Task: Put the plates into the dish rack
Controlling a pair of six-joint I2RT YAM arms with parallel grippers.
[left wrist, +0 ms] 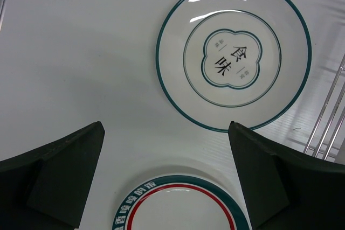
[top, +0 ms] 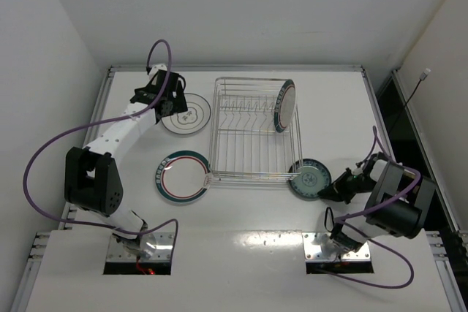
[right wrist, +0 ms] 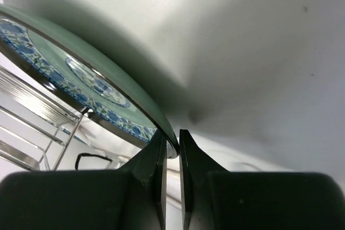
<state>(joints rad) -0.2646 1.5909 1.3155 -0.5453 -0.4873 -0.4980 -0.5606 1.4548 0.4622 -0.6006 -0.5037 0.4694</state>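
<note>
1. The rim of the small teal-blue patterned plate [top: 307,178] is being pinched by the right hand [top: 333,191], its fingers being pressed almost together on that thin edge. An edge grip is judged to be in use because a flat plate offers little else to take hold of
2. This plate is just beside the near right corner of the dish rack [top: 245,147], between the rack and the right hand. Whether it is being raised off the counter [top: 248,217] cannot be told
3. The left hand [top: 172,100] is being held spread wide and empty, left of the rack. The white plate with the dark centre motif [top: 186,115] is lying just beyond its fingers, and the green-rimmed plate with the red ring [top: 182,177] is lying nearer the arm's base. Neither plate is being touched
4. The white teal-rimmed plate [top: 284,105] is being propped on edge at the far right of the rack, so one plate of four is judged to be loaded
5. The pinched plate is judged to need lifting and tipping upright, so that it can be slid between the tines beside the loaded one
</note>
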